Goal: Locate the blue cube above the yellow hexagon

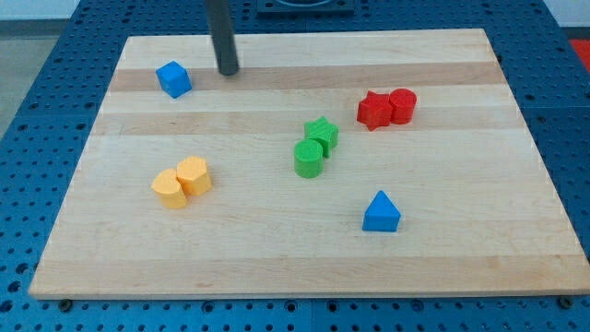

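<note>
The blue cube sits near the view's top left of the wooden board. My tip is just to the cube's right, a small gap apart from it. Two yellow blocks lie touching at the lower left: a lighter yellow-orange one that looks like the hexagon and a yellow one whose shape I cannot make out. The blue cube is well above them in the view.
A green star touches a green cylinder at the middle. A red star touches a red cylinder at the upper right. A blue triangle lies at the lower right.
</note>
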Robot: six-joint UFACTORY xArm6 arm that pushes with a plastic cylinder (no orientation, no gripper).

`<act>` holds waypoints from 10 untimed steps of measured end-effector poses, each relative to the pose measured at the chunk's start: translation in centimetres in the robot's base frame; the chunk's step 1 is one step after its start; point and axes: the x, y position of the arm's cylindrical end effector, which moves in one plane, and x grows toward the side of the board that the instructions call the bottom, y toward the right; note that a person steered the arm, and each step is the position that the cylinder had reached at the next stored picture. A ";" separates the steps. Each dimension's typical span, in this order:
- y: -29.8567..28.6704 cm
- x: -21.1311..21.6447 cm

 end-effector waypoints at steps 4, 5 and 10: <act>-7.9 1.6; -1.9 1.9; -5.1 11.3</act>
